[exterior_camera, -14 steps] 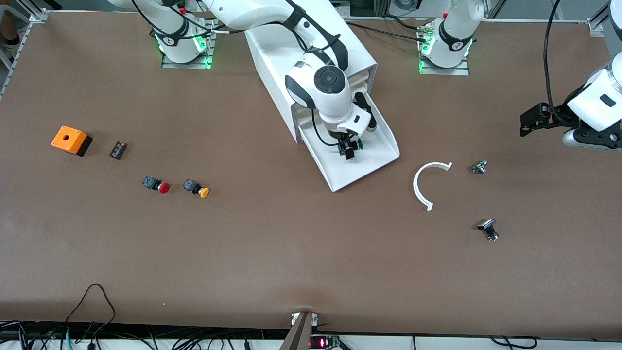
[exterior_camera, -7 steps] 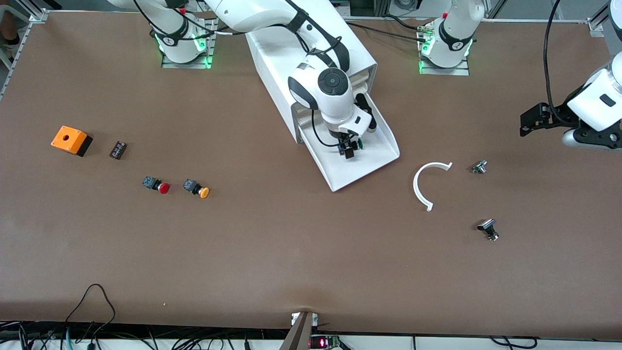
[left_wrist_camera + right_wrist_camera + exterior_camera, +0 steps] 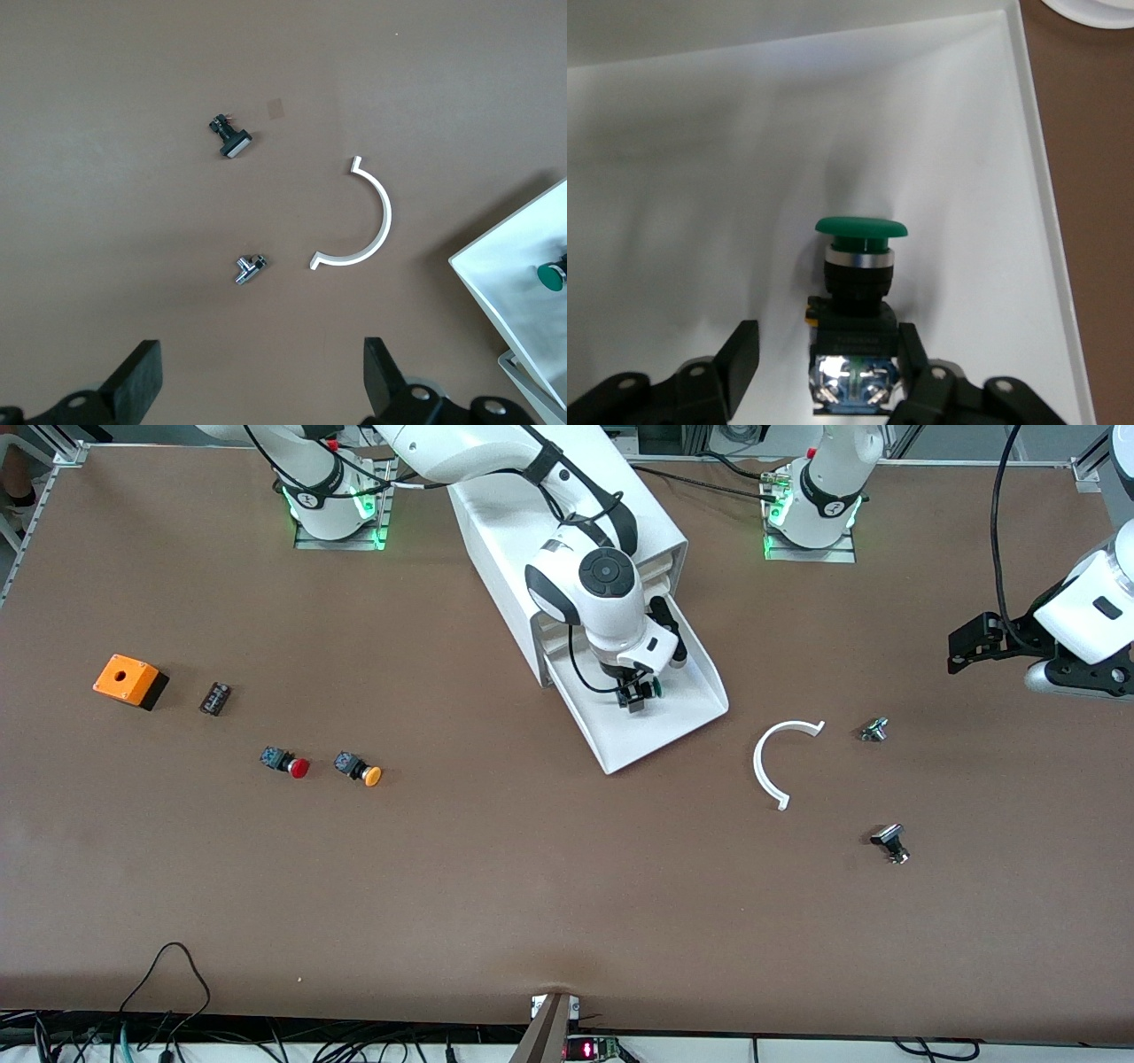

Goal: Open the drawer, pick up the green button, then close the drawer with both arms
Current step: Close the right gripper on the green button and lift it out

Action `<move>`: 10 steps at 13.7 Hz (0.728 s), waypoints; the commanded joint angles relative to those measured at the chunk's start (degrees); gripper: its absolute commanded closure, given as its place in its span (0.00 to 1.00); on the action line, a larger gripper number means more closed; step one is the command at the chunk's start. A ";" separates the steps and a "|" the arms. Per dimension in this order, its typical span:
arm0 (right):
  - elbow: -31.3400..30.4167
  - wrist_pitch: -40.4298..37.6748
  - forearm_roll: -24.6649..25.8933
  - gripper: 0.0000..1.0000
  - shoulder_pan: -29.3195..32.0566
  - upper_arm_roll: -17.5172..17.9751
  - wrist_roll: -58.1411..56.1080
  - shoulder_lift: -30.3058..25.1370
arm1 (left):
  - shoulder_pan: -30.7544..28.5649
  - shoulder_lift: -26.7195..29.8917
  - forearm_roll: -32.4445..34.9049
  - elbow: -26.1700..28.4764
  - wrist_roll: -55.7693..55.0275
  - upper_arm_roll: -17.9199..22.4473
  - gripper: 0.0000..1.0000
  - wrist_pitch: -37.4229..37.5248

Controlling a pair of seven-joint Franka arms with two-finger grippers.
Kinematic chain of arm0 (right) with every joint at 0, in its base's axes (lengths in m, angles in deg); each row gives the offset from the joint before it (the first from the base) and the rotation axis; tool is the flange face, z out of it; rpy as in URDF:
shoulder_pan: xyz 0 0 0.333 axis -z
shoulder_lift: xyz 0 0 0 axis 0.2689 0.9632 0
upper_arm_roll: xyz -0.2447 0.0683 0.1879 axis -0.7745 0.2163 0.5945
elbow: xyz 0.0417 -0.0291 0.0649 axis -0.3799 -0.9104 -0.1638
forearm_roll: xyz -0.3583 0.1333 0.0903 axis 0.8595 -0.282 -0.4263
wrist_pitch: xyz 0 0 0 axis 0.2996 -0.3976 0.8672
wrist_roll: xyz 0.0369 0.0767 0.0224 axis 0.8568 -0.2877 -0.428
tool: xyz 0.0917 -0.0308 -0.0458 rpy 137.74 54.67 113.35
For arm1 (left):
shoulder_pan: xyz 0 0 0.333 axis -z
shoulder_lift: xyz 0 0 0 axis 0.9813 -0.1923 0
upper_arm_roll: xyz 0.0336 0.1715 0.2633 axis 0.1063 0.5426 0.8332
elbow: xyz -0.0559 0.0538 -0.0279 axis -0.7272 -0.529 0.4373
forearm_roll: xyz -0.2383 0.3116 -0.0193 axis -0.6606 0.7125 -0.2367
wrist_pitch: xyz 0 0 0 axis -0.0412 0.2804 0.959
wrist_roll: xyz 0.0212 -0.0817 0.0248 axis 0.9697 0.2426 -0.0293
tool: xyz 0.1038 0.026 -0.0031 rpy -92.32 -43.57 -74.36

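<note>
The bottom drawer (image 3: pixel 687 707) of the white cabinet (image 3: pixel 518 540) is pulled out toward the front camera. The green-capped button (image 3: pixel 653 687) lies on its side in the drawer. In the right wrist view, my right gripper (image 3: pixel 826 359) is open and down in the drawer (image 3: pixel 700 177), astride the button's dark body (image 3: pixel 858 305). One finger (image 3: pixel 911 350) is against the body and the other (image 3: pixel 742 354) stands apart. My left gripper (image 3: pixel 974 642) waits open and empty over the table at the left arm's end. The left wrist view shows its fingers (image 3: pixel 142 376) wide apart.
A red-capped button (image 3: pixel 291 764), an orange-capped button (image 3: pixel 361 769), an orange box (image 3: pixel 129 680) and a small dark part (image 3: pixel 214 698) lie toward the right arm's end. A white curved piece (image 3: pixel 780 757) and two small metal parts (image 3: pixel 873 730) (image 3: pixel 890 841) lie toward the left arm's end.
My right gripper has settled slightly lower around the green button in the drawer. The left arm has not moved.
</note>
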 commanded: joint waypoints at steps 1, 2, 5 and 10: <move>1.92 1.03 0.87 0.42 -1.26 -1.17 1.11 1.60 | -0.01 0.32 1.09 -0.31 -0.63 -0.32 0.00 0.25; 2.10 0.94 1.57 0.47 -1.43 -1.78 1.11 1.60 | -0.01 0.32 1.09 -0.31 -0.63 -0.32 0.00 0.34; 2.19 1.12 1.84 0.61 -1.35 -2.05 1.90 1.60 | 0.08 0.32 1.09 -0.31 -0.63 -0.32 0.00 0.34; 4.65 0.24 1.75 0.70 -1.35 -2.84 4.79 0.90 | 0.08 0.32 1.09 -0.31 -0.63 -0.32 0.00 0.34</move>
